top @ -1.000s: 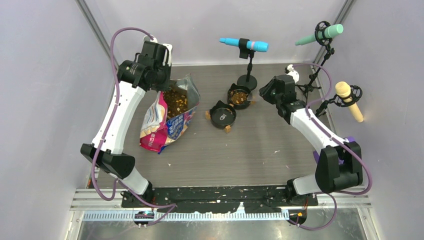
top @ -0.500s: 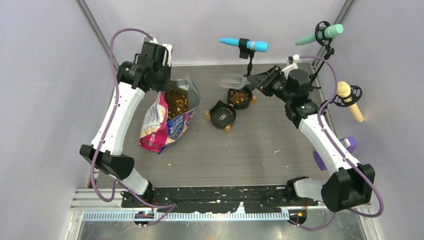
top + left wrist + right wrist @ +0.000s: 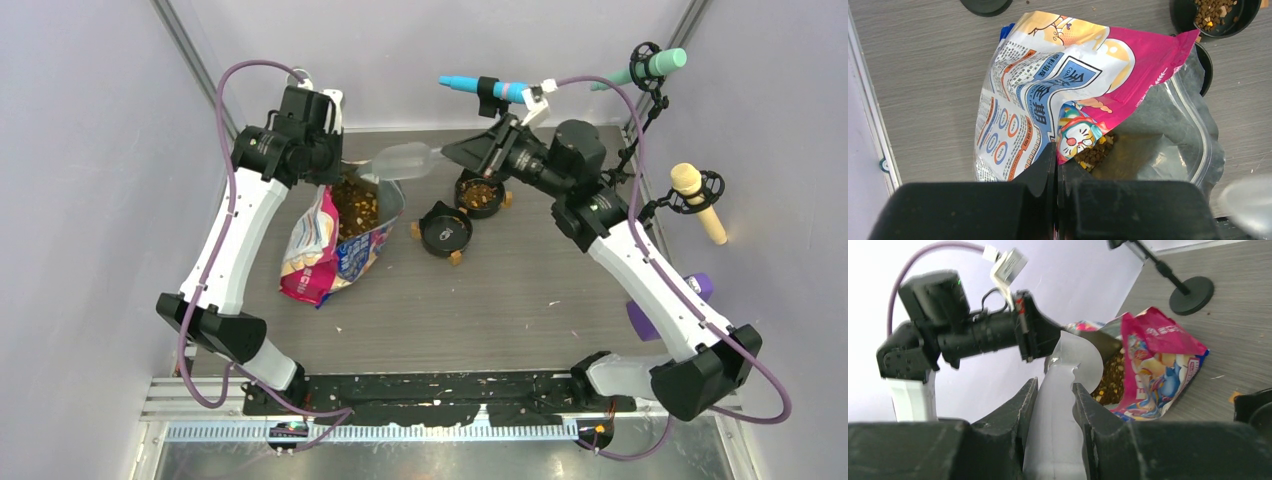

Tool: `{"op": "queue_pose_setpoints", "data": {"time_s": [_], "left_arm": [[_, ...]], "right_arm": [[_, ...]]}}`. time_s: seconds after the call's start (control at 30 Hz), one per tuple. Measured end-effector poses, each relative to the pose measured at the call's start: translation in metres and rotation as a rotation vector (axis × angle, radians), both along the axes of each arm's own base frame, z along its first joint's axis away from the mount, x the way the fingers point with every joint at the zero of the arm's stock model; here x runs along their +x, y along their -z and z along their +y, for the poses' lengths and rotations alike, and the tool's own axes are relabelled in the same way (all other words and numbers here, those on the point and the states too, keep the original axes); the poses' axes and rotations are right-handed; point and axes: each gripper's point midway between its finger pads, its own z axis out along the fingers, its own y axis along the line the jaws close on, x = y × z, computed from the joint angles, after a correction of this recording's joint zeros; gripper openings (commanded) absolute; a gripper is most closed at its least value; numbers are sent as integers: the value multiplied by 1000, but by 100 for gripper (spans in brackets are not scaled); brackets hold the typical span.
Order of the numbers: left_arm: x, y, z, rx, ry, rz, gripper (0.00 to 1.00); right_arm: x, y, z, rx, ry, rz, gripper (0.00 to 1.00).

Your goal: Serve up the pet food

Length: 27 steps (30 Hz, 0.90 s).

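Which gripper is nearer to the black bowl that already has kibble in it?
Right. The right gripper, holding the clear scoop, is just past the far left rim of the bowl. The left gripper is shut on the rim of the bag, across its open mouth from the bowl.

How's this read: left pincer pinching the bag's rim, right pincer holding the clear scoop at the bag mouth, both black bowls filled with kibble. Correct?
Not quite. Only the far bowl holds kibble; the near bowl looks empty in the top view. Rest stands: left pincer on the bag, right pincer on the scoop.
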Motion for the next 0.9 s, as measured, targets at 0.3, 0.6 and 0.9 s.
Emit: {"op": "queue_pose_setpoints", "data": {"time_s": [0.3, 0.6, 0.9], "left_arm": [[0, 0, 0, -10, -11, 0, 0], [0, 0, -1, -10, -10, 1, 0], [-1, 0, -2, -17, -3, 4, 0]], "right_arm": [[-31, 27, 63, -245, -123, -49, 5], [-3, 112, 111, -527, -122, -27, 5], [20, 150, 162, -666, -142, -82, 5]]}}
